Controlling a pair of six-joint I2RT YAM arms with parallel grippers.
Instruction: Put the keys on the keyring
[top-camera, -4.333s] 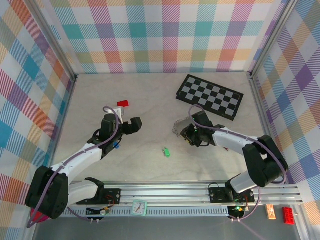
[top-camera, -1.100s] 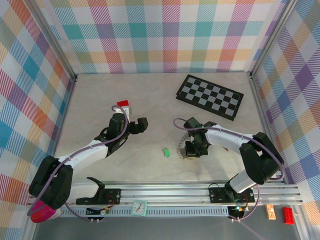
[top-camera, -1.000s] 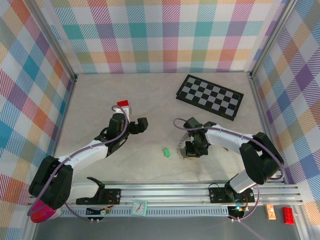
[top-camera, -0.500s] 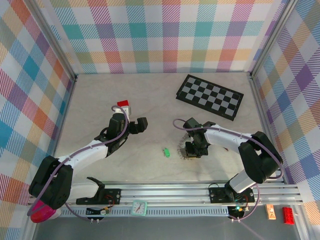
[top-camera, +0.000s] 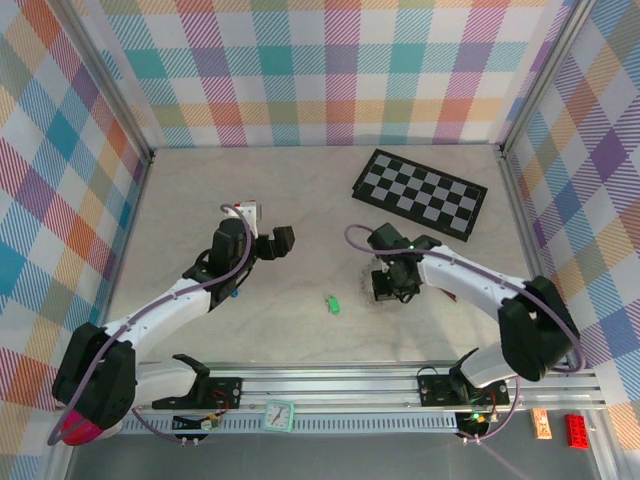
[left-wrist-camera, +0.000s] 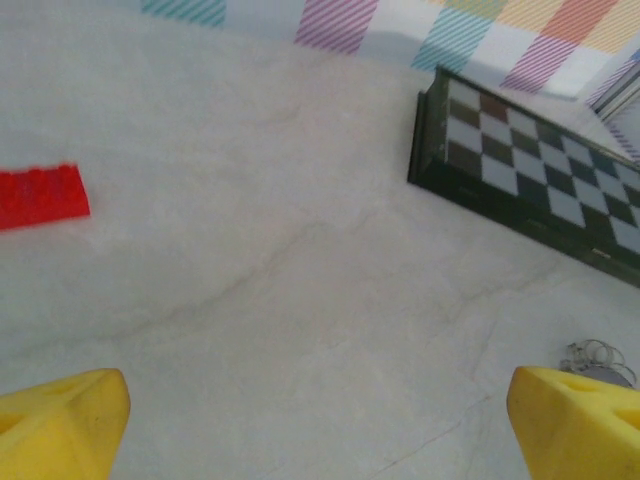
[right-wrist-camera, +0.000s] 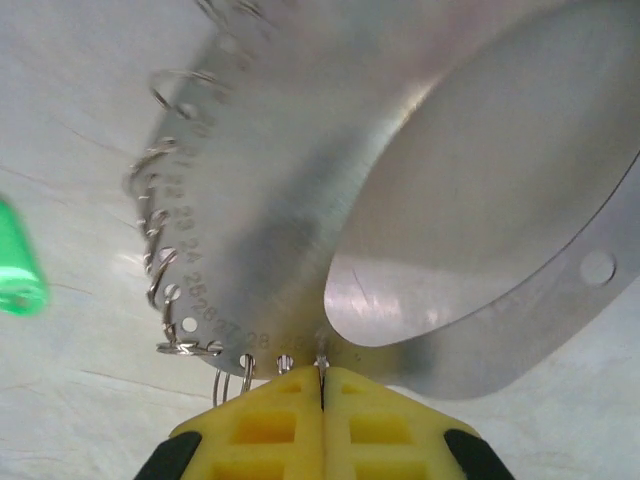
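The keyring (right-wrist-camera: 270, 200) is a flat silvery metal loop with numbered holes and small wire rings along its rim. My right gripper (right-wrist-camera: 322, 385) is shut on that rim, and the loop stands tilted off the table. In the top view my right gripper (top-camera: 389, 288) covers most of the loop. The green key (top-camera: 332, 304) lies on the table left of it and shows as a green blur (right-wrist-camera: 18, 275) at the right wrist view's edge. A blue key (top-camera: 232, 293) lies beside my left forearm. My left gripper (top-camera: 265, 227) hangs open over bare table, its yellow fingertips (left-wrist-camera: 60, 420) far apart.
A black-and-grey checkerboard (top-camera: 420, 194) lies at the back right, also seen as a checkerboard (left-wrist-camera: 540, 185) in the left wrist view. The flat red block (left-wrist-camera: 40, 197) lies by my left gripper. Plaid walls enclose the table on three sides.
My right gripper has shifted slightly up and towards the near edge, and the keyring that lay flat to its left is now tilted under it. My left gripper has edged towards the red block.
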